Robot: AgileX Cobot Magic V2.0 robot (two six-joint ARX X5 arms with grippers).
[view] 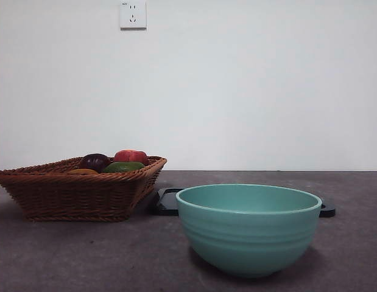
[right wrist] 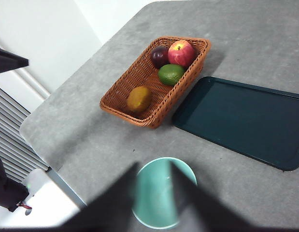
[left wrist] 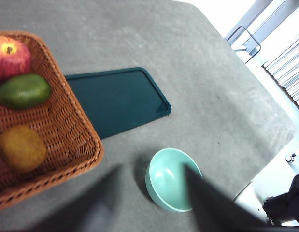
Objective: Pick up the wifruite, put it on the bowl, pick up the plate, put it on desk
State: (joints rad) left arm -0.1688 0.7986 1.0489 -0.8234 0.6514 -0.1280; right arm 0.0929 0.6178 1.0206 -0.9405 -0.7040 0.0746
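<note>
The wifruite [right wrist: 138,98] lies in the near end of the wicker basket [right wrist: 121,104], its long axis roughly along the basket's length, apart from the green fruit [right wrist: 170,74], red apple [right wrist: 181,52] and dark purple fruit [right wrist: 159,56]. Both arms hover high; the left gripper [left wrist: 154,193] and right gripper [right wrist: 156,193] are held back from the empty bowl [right wrist: 185,169], jaws parted, holding nothing. The left looks nearer. The dark tray [right wrist: 246,118] lies beside the basket, well clear of a descent.
</note>
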